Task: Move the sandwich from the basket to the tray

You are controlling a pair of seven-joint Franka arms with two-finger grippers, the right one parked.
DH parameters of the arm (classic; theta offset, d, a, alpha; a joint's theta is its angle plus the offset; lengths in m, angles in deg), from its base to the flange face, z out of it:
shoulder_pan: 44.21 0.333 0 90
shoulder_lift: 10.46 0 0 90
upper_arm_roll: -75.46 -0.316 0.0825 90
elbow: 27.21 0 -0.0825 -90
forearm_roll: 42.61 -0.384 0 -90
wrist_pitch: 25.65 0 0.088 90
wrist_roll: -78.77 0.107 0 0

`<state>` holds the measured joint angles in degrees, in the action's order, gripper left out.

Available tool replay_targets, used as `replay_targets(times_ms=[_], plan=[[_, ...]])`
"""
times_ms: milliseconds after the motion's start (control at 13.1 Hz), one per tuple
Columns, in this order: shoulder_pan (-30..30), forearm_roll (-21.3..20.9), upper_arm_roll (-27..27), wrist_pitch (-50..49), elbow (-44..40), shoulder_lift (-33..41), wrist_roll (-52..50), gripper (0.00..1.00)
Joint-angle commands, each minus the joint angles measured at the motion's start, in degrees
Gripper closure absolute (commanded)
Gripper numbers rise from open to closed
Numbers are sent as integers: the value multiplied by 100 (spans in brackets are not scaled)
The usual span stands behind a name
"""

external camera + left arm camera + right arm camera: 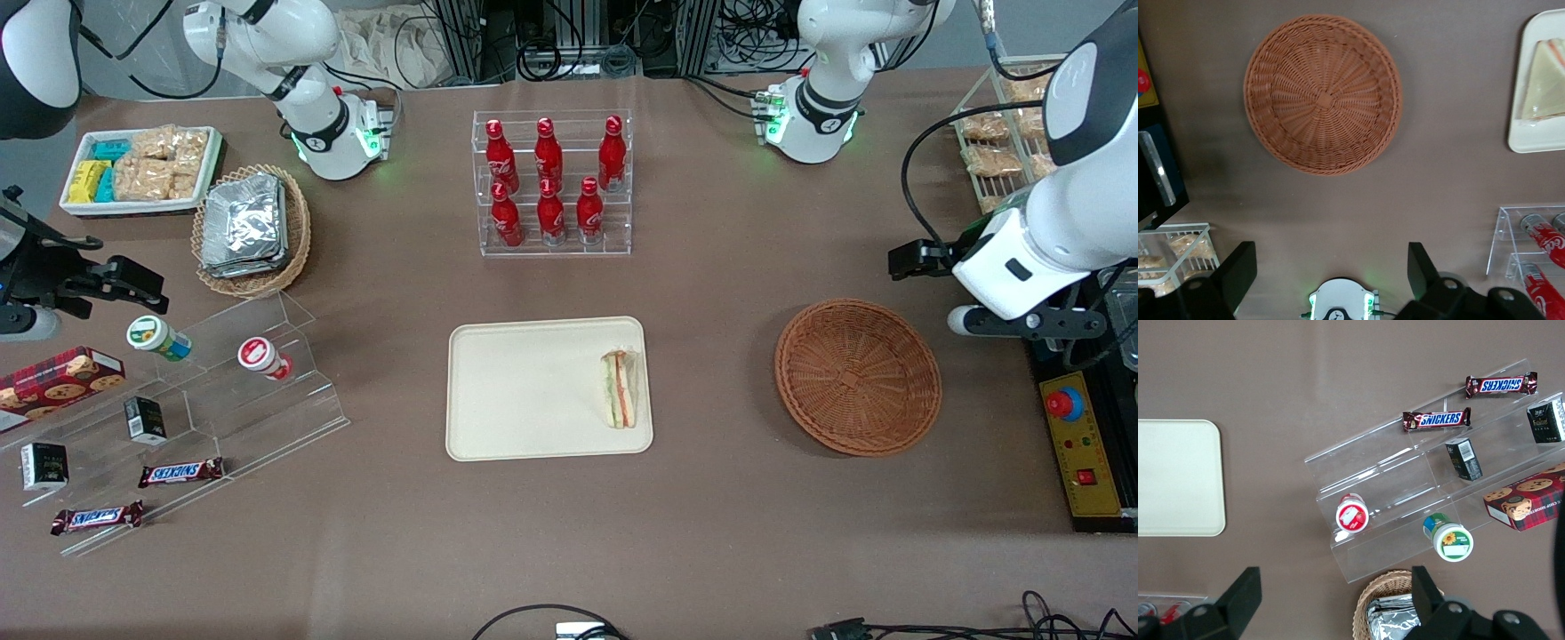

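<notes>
Two Snickers bars; open hand above table, near basket.

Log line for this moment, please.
sandwich: on tray | basket: empty | gripper: open, above table beside basket

Left arm raised at the working end of the table, its pincer spread wide, empty.
</notes>
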<state>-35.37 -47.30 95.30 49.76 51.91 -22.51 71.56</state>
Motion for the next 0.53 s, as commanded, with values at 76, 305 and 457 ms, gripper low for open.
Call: replay_targets(times_ms=[76,305,457], plan=[[197,-58,-7,201,1014,606,141,0],[285,-6,-7,781,1868,1142,150,0],[276,12,-7,1106,2238,1388,141,0]])
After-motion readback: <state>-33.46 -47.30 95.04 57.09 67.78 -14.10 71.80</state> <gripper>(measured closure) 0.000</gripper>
